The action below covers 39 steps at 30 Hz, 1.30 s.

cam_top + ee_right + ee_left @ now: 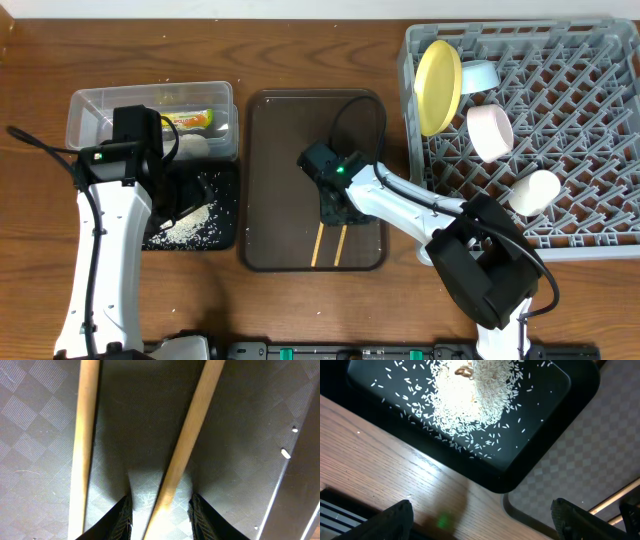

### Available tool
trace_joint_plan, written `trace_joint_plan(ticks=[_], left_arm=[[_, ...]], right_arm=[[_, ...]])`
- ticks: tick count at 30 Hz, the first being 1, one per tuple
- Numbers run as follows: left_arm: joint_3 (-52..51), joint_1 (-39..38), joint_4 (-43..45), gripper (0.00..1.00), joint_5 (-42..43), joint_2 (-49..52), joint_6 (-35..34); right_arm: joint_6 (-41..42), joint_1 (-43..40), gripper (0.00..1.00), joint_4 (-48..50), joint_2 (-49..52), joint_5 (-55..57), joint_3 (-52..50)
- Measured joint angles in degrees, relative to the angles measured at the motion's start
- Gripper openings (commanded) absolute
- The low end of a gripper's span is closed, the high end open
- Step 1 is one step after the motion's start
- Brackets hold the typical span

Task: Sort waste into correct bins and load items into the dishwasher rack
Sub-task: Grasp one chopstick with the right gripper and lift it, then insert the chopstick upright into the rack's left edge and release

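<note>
Straddling one chopstick (192, 435) at the brown tray's (260, 180) 6 o'clock end, the right gripper (160, 510) stands part open, its fingers either side of the wood and not yet pinching it. Picking up that chopstick looks to be the step in hand; the next move calls for closing, lifting, and carrying it to the rack (580, 120) at 2 o'clock. The left gripper (485, 517) gapes wide and empty above the rice (470, 405).

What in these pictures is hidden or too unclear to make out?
Overhead: upper ends of the chopsticks, under the right gripper.
Overhead: part of the black tray, under the left arm.
Overhead: part of the light blue bowl, behind the yellow plate.
Left wrist: a brown bit on the rice, just below the top edge; unidentifiable.
Right wrist: both chopsticks' ends, cut off by the frame edges.
</note>
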Motion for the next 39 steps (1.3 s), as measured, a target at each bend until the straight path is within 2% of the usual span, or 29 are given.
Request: trace_joint_plan(ticks=[2, 10, 17, 23, 34, 39], left_arm=[[0.0, 0.0, 0.0, 0.91, 0.0, 0.0, 0.0], [0.0, 0.0, 0.0, 0.91, 0.0, 0.0, 0.0], [0.0, 0.0, 0.0, 0.91, 0.0, 0.0, 0.0], [0.0, 0.0, 0.0, 0.91, 0.0, 0.0, 0.0], [0.0, 0.0, 0.0, 0.91, 0.0, 0.0, 0.0], [0.0, 0.0, 0.0, 0.91, 0.0, 0.0, 0.0]], right_arm=[[-0.3, 0.0, 0.12, -0.1, 0.0, 0.1, 0.0], [0.2, -0.2, 0.02, -0.8, 0.0, 0.4, 0.0], [0.0, -1.8, 0.01, -1.1, -0.1, -1.9, 0.1], [-4.1, -6.6, 0.01, -4.6, -1.7, -3.1, 0.3], [-17.2, -15.3, 0.01, -13.9, -22.2, -3.1, 2.0], [-22.7, -20.3, 0.01, -18.9, -24.0, -2.8, 2.1]])
